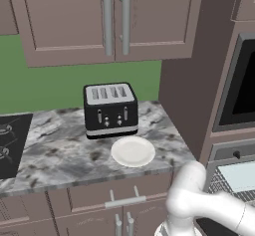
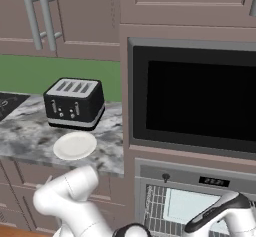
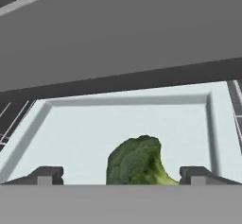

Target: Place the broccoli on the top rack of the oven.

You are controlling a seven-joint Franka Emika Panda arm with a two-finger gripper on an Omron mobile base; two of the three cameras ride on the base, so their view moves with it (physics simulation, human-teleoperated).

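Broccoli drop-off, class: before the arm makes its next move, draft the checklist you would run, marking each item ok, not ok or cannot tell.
1. Broccoli lies between the fingertips, which stand wide apart and clear of it: ok.
2. Broccoli rests on a pale tray: ok.
3. Tray sits on the top rack, not a lower shelf: cannot tell.
4. Oven is open enough for the arm to pull out: cannot tell.
5. Gripper clear of the wire bars: ok.
6. White plate on the counter is bare: ok.
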